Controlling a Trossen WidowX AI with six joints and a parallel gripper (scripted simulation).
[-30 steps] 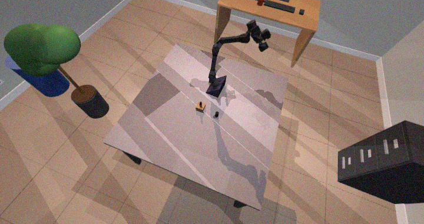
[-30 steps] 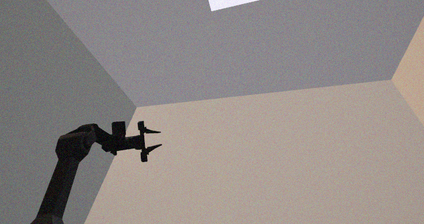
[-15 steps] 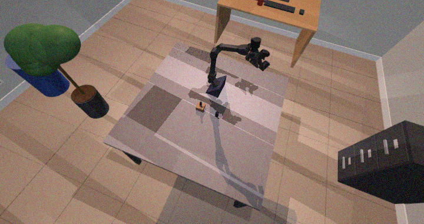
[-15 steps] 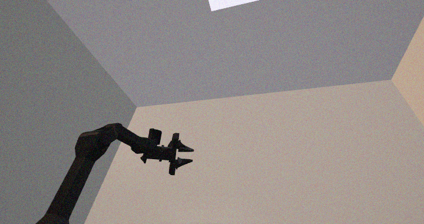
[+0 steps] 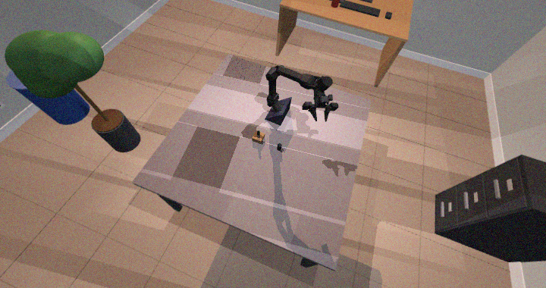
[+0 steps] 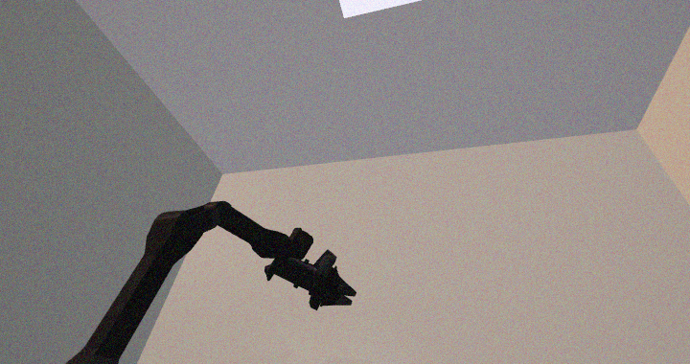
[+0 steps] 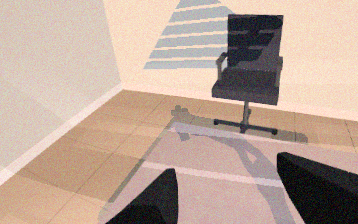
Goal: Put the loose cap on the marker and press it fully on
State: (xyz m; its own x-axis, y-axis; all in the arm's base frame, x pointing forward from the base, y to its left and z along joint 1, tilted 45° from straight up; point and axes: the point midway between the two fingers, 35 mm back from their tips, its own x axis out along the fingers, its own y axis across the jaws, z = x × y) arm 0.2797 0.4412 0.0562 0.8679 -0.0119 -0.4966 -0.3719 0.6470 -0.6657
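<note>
With the jaws (image 5: 321,120) (image 6: 354,297) spread and empty, centre them over the loose cap (image 5: 279,147) before descending straight, avoiding a nudge.

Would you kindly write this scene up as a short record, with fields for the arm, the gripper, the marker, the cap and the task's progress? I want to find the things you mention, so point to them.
arm: raised above the table (image 5: 252,179) (image 7: 205,155)
gripper: open, nothing between its fingertips (image 5: 320,120) (image 6: 354,297)
holder block (image 5: 257,141): on the table
marker (image 5: 258,133): upright in the holder block
cap (image 5: 279,147): on the table near the holder block, off the marker
progress: capping still to be done
background: desk (image 5: 343,18), potted plant (image 5: 121,135), office chair (image 7: 247,82)
</note>
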